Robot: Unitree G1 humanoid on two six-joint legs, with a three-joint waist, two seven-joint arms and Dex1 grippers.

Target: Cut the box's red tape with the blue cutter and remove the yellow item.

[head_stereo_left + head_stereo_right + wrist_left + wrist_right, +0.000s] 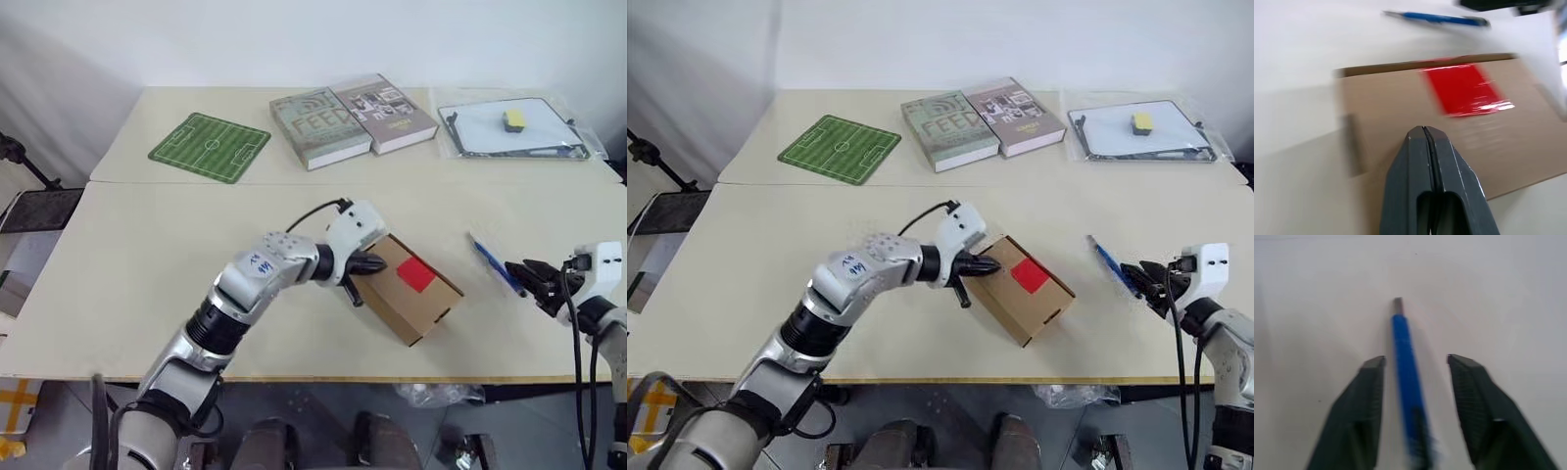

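On the far left of the pale beige tabletop [147, 284] lies a flat green mat printed as a football pitch [210, 147], and to its right two hardcover books [351, 119] sit side by side at the far edge.

The left arm reaches forward and angles in towards the middle, its forearm raised off the surface and its wrist tipped downward. The left tool [375, 261] has its two black fingers pressed together with nothing between them, the tips moving over the left part of the top face of the small brown cardboard box [416, 294]. That box sits skewed on the tabletop, flaps closed, with the bright red square of tape [416, 274] on its top face (just beyond the closed tips in the left wrist view).

Further right, the slim dark-blue pen-shaped cutter [493, 263] lies flat on the tabletop, well clear of the box. The right arm comes in low from the right edge, roughly level. The right tool [1415, 364] is spread apart, its fingers [1364, 396] standing on either side of the cutter's shaft without closing on it; the far end of the cutter extends past the tips.

At the far right corner, a clear plastic sleeve holds a whiteboard [509, 127] with a small yellow-and-grey eraser [514, 118] on it.
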